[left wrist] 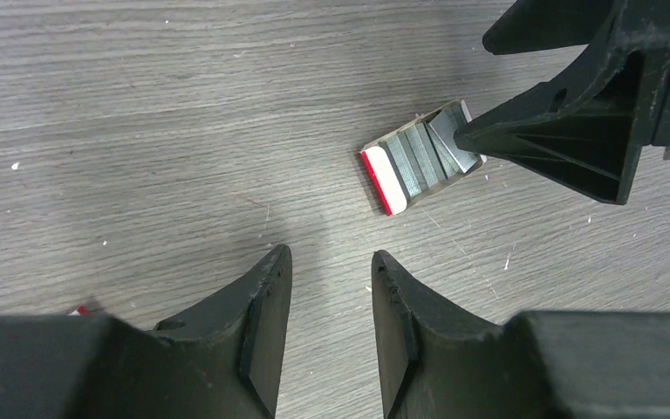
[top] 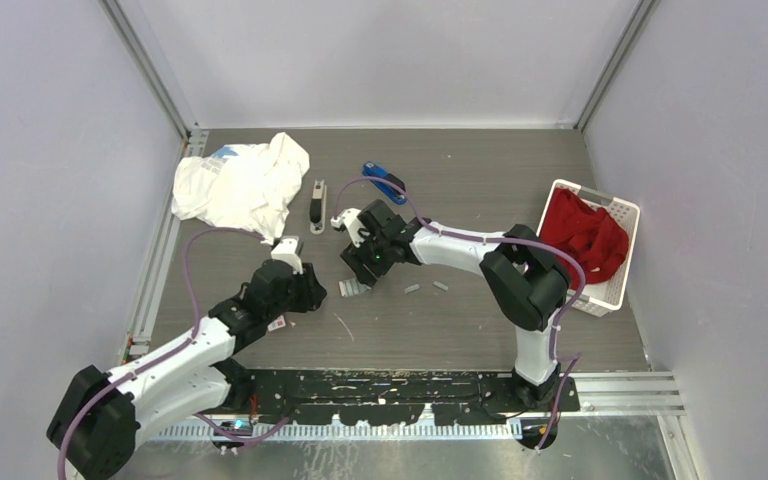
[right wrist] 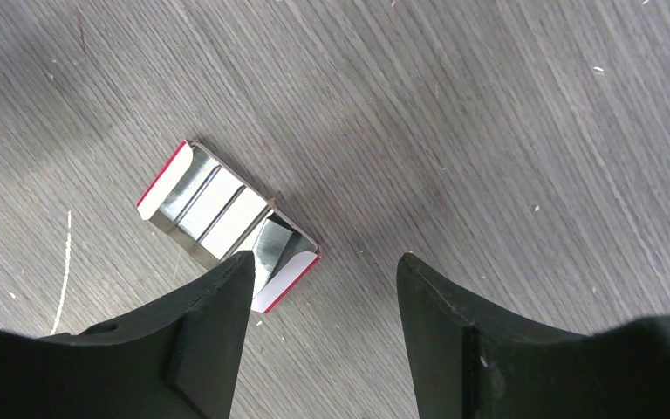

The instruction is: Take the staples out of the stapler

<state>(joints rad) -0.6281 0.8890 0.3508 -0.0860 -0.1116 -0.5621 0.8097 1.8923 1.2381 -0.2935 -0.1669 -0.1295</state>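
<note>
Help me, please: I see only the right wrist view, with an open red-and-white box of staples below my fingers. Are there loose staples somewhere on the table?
Observer: Yes. In the top view, two short grey staple strips lie on the table to the right of the box, apart from it.
Operator: Where is the other gripper?
Observer: The left gripper is open, just left of the box in the top view.
Operator: And the stapler?
Observer: I cannot be sure of one. A long grey-black object lies beyond the box, beside a white cloth.
</note>
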